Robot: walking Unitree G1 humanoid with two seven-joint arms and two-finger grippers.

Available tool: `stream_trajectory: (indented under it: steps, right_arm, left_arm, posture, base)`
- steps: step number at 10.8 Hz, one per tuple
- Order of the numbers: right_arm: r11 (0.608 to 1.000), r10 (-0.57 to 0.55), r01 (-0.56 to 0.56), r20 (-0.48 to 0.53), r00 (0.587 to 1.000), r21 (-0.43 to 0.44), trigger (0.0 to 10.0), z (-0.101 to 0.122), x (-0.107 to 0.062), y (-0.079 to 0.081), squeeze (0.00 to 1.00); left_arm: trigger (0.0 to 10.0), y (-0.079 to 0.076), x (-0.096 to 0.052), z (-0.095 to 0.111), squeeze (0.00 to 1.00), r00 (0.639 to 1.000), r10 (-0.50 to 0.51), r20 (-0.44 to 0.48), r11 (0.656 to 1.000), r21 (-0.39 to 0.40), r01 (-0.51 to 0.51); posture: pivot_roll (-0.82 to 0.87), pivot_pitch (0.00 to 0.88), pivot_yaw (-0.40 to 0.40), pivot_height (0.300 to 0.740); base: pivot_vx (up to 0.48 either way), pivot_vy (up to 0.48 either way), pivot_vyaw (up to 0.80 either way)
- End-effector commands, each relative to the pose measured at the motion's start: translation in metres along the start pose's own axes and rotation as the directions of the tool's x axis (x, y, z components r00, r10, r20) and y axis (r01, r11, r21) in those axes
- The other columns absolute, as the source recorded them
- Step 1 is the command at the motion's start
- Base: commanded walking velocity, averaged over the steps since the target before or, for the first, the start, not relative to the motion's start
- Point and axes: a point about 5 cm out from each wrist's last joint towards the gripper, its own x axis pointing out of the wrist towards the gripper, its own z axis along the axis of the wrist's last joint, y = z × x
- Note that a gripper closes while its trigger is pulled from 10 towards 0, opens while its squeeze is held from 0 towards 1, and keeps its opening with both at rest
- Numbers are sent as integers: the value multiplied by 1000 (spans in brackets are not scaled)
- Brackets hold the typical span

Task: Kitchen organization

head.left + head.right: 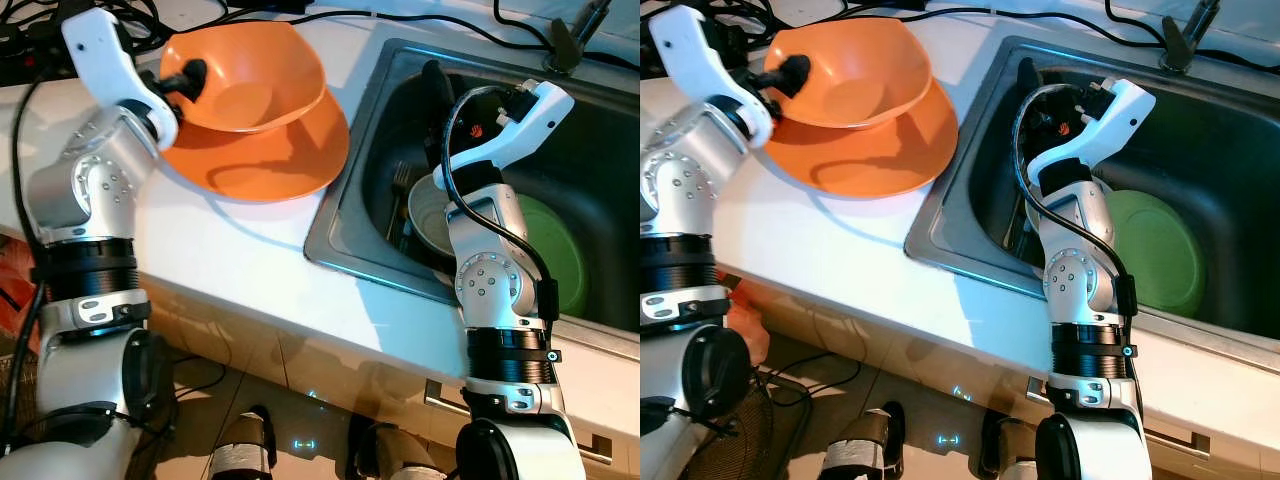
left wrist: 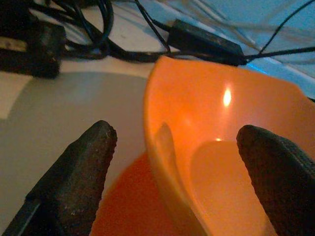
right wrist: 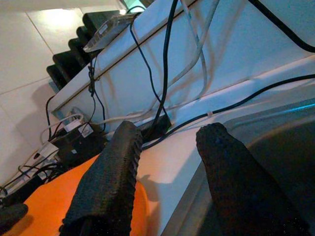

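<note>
Two black fingers of the left gripper (image 2: 184, 162) stand open astride the orange bowl (image 1: 250, 85) rim, one inside, one outside; the right gripper (image 3: 167, 182), open, hangs over the sink (image 1: 345, 215).

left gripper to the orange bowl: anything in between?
Nothing visible. The left gripper is open and straddles the orange bowl rim, one finger outside, the other inside. The bowl sits tilted on the orange plate.

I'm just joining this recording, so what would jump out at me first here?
An orange bowl sits tilted on an orange plate on the white counter, with the left gripper open astride the bowl's rim. The right gripper hangs open over the dark sink, where a green plate lies.
</note>
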Motion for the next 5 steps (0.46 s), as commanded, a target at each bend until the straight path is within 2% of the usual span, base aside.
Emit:
stream_trajectory:
  steps: [1, 5]
  right_arm:
    - [1000, -5, 5, -6, 1000, -5, 10000, -1, -3, -2, 0]
    - [1000, -1, 1, -10, 1000, -7, 10000, 0, -2, -1, 0]
  left_arm:
    - [0, 0, -1, -5, 0, 1000, -14, -25, 1000, -23, 13]
    - [0, -5, -3, -10, 0, 998, -48, -42, 996, -75, 45]
  posture:
    - [150, 244, -6, 740]
    - [149, 245, -9, 740]
  base:
    - [0, 0, 0]
    - [0, 0, 0]
